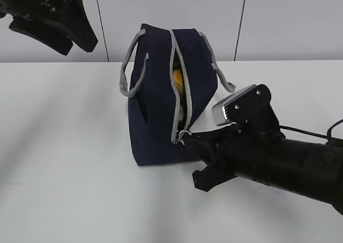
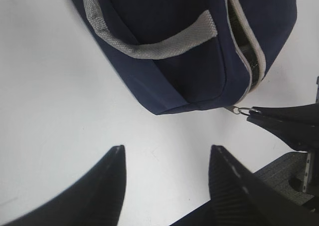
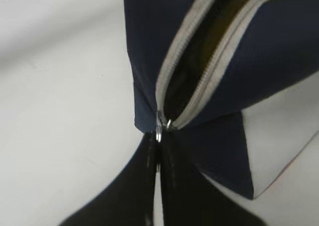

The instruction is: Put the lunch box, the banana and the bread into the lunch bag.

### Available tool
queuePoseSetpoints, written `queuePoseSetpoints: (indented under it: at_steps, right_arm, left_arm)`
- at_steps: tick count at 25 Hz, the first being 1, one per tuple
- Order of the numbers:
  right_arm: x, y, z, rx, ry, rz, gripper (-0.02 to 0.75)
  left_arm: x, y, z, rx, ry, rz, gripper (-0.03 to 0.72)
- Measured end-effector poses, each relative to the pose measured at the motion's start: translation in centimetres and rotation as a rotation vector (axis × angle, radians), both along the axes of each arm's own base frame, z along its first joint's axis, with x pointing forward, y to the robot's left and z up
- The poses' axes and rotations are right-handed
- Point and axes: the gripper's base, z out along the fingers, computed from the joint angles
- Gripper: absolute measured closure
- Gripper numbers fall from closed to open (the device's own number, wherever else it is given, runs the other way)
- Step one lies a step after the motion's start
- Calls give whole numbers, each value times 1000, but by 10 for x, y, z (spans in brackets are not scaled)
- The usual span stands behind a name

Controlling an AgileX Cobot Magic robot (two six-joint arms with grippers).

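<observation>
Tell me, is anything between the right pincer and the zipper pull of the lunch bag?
Nothing visible. The right pincer is shut on the zipper pull at the near end of the lunch bag. The left pincer hangs open above the table.

I work in what looks like a lab or test room, since a bare white table (image 1: 64,173) fills the lower frame and plain pale wall panels (image 1: 171,18) with thin dark vertical seams run across the top, without any household furnishings.
</observation>
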Motion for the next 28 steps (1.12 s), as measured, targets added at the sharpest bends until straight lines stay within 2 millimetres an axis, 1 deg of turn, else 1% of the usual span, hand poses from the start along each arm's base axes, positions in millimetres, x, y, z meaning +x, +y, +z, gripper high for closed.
queuePoseSetpoints:
  at_steps: [3,8,18,28]
  right_arm:
    - [-2,-2,13,15,-34,-1,739]
    - [-1,-1,22,10,-50,-4,739]
    - [25,12,54,-3,-122,-6,739]
    - [55,22,96,-34,-162,-57,739]
  left_arm:
    - [0,0,0,0,0,0,284]
    - [0,0,0,0,0,0,284]
    - [0,0,0,4,-1,0,284]
    - [1,2,-1,19,-7,2,284]
